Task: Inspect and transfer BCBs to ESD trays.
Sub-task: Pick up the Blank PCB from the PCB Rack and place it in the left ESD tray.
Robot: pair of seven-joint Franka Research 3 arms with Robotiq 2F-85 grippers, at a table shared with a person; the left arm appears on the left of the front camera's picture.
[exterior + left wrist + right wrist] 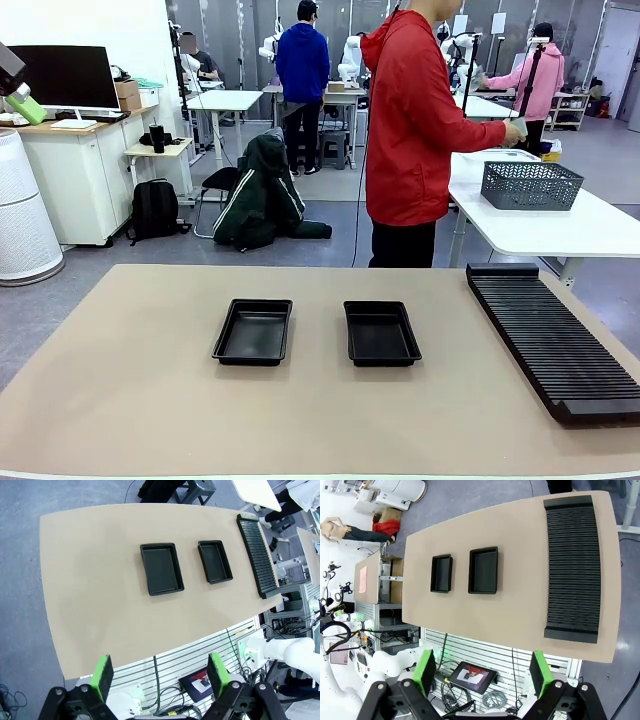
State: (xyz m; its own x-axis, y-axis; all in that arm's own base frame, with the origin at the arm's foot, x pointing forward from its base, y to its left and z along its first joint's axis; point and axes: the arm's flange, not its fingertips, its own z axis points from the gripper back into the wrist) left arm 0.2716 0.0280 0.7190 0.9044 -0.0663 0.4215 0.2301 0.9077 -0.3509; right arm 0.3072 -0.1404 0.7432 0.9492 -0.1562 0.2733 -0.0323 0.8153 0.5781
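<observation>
At the middle of the table the left tray and the right tray lie side by side, a little apart, both bare inside. To their right, along the table's edge, runs the rack, its slots dark and, as far as I can tell, unfilled. Beyond the far edge the person faces a side table with a basket. Their hand holds something small and pale, perhaps a board, but it is too small to tell. The left claw and the right claw hang high over the near edge, jaws wide and holding nothing. I judge the task barely begun: the step is fetching 1 board. The next move calls for a board within reach, then a grip on its thin edges.
</observation>
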